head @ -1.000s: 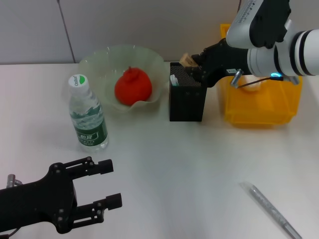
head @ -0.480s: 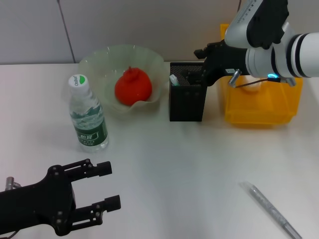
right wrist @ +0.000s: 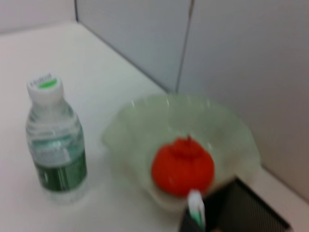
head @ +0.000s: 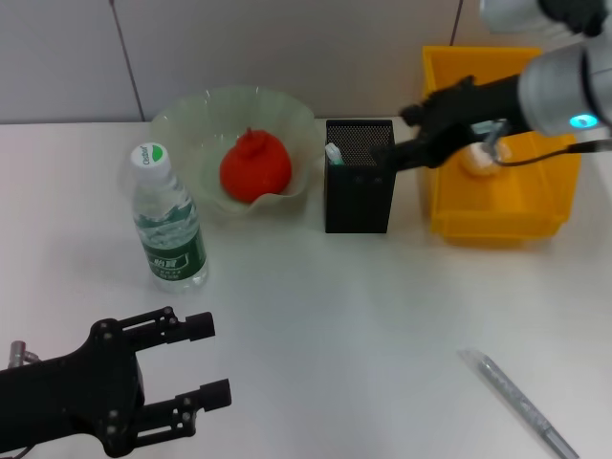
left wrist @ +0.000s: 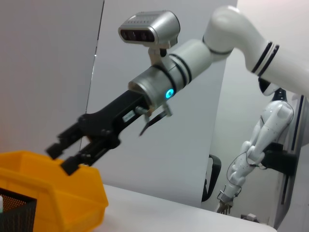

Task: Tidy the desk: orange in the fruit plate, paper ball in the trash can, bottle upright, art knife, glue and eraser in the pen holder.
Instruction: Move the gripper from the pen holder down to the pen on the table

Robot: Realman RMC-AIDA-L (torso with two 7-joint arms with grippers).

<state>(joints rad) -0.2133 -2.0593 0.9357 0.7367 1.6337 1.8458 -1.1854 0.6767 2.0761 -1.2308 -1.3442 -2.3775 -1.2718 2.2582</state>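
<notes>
Head view: right gripper upper right, fingers spread and empty, between pen holder at centre top and yellow trash can; paper ball in the can, orange in fruit plate upper centre-left, bottle upright at left, art knife tip in holder's left corner; left gripper lower left, released, idle. Left wrist view: right gripper open above can, lower left. Right wrist view: bottle left, orange in plate centre, knife in holder at bottom.
</notes>
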